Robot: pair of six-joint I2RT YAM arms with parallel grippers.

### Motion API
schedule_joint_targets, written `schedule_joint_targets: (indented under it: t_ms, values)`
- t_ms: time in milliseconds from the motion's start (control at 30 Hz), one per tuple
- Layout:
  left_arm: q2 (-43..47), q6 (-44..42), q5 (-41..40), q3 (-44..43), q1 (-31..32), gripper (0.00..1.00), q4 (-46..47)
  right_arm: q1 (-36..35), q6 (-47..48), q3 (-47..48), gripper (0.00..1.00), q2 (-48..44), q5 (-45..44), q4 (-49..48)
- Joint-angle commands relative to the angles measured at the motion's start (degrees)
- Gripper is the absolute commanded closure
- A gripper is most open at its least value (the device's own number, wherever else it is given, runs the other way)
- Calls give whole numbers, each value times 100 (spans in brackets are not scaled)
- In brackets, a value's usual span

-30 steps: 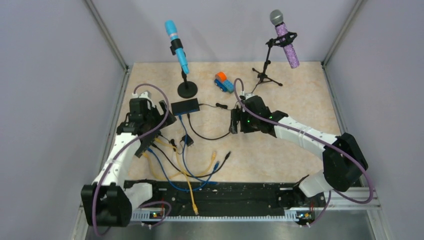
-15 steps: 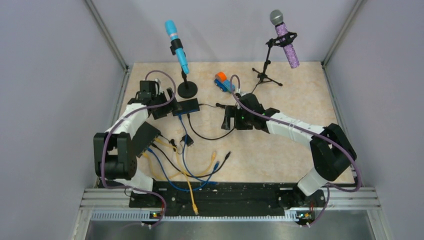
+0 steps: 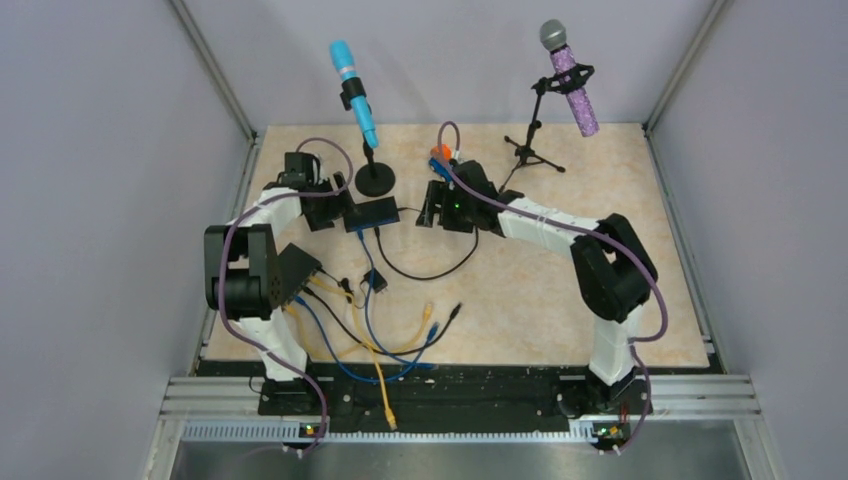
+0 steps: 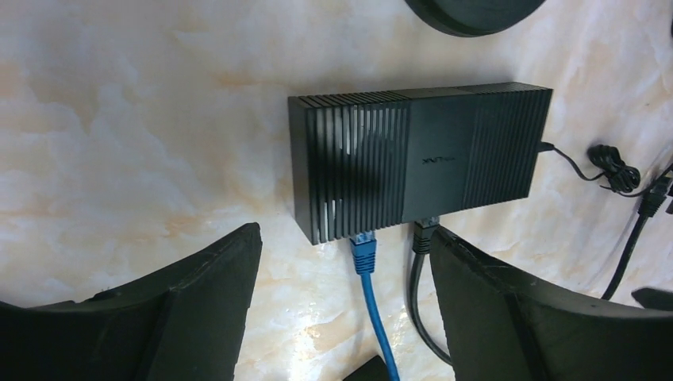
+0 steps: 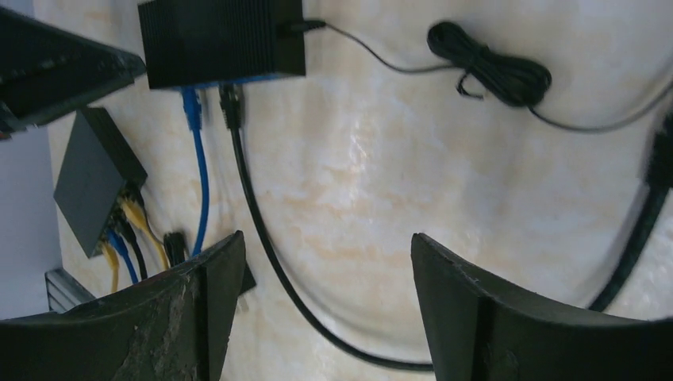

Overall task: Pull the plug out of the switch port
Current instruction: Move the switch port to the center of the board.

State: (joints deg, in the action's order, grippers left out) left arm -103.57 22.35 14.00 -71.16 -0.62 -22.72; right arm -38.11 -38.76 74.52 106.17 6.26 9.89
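Approach: my left gripper (image 4: 345, 236) gapes empty at the port side of the switch (image 4: 421, 159); next, pinch the blue plug (image 4: 363, 254).

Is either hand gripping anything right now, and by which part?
Nothing is held. The left hand hangs open over the switch, with its blue plug and black plug seated; the right hand is open above the table.
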Motion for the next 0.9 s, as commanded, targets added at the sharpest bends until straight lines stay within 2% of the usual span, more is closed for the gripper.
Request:
schedule_joint_targets:
  t_ms: [0,67,167,367,567,867]
  values:
    - [-74,-65,241,58,-111,18,326,31,-46,1089,25,680,95,95]
    - [-91,-42,271,155,-120,18,409,115,-47,1487,26,1099,116,238]
    - [-155,-21,394,131,-161,18,482,259,-42,1974,34,1534,322,247]
    - [-445,-28,558,-90,-178,21,583,312,46,2970,38,2338,759,461]
    - [-600,-29,729,-98,-189,25,667,313,-35,3472,41,2798,1026,518]
    - [-679,-67,1100,-39,-184,30,840,209,30,3717,43,3104,1386,468]
